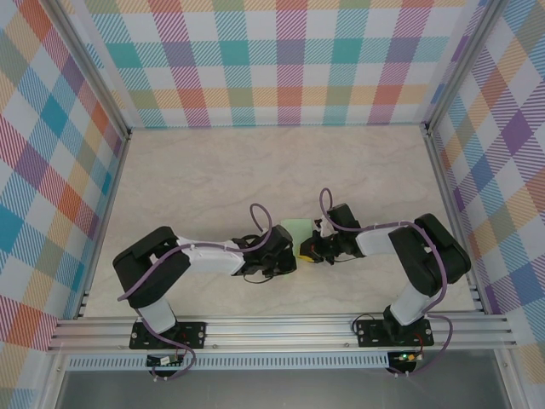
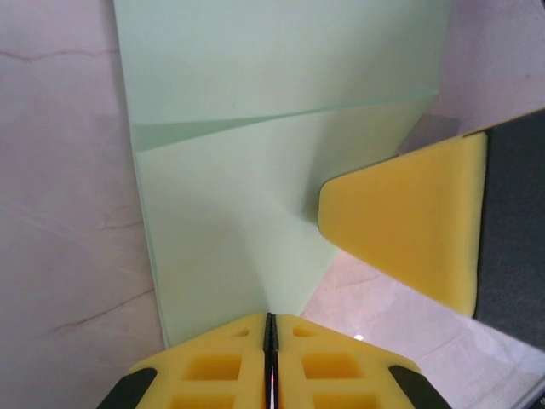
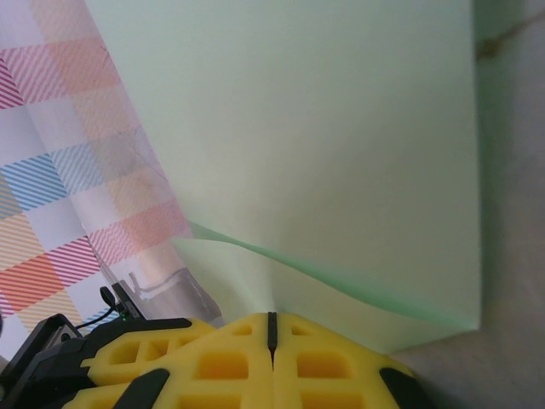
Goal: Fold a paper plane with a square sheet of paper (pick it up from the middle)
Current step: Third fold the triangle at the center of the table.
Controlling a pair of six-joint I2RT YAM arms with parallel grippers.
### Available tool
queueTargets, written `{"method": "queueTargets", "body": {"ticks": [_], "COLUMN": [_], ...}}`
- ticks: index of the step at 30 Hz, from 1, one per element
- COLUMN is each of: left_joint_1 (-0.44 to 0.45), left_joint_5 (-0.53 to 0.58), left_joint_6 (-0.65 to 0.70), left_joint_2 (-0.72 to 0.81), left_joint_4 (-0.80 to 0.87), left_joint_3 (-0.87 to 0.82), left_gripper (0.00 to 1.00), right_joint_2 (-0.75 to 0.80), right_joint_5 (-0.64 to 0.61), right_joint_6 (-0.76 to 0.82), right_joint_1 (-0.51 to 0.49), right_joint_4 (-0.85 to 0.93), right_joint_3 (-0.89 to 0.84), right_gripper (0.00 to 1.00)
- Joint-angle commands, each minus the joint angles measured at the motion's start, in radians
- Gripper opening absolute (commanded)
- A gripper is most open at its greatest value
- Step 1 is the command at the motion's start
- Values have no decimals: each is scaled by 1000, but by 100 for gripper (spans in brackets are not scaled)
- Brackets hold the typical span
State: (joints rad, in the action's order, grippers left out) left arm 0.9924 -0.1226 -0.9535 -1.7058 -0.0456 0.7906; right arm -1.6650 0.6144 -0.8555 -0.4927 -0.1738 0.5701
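Observation:
The pale mint-green sheet of paper lies partly folded between the two grippers near the table's front middle. In the left wrist view the paper shows a diagonal crease, and my left gripper is just opening at its near edge. The right gripper's yellow finger presses in from the right. In the right wrist view the paper curls up in a loose fold, with my right gripper shut on its lower edge. From above, the left gripper and right gripper almost touch.
The pale marble-patterned table stretches back to checked walls. An aluminium rail runs along the near edge with both arm bases on it.

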Motion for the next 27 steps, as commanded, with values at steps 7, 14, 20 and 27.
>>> {"method": "queueTargets", "body": {"ticks": [7,14,20,27], "left_joint_1": [9,7,-34,-80], "left_joint_5": [-73,-61,27,50], "left_joint_6": [27,67,113,156], "left_joint_2": [85,159,197,105], "left_joint_4": [193,231,296,286], "left_joint_3": [-88,-70,40,154], "left_gripper": [12,13,13,13], "right_joint_2": [-24,-2,112,221], "right_joint_5": [-110,-84,-112,-192], "right_joint_6": [19,22,61,103], "right_joint_1": [-2,-1,1,65], "right_joint_4": [79,80,197,338], "right_joint_3": [-9,4,56,70], "right_gripper": [3,4,11,31]}}
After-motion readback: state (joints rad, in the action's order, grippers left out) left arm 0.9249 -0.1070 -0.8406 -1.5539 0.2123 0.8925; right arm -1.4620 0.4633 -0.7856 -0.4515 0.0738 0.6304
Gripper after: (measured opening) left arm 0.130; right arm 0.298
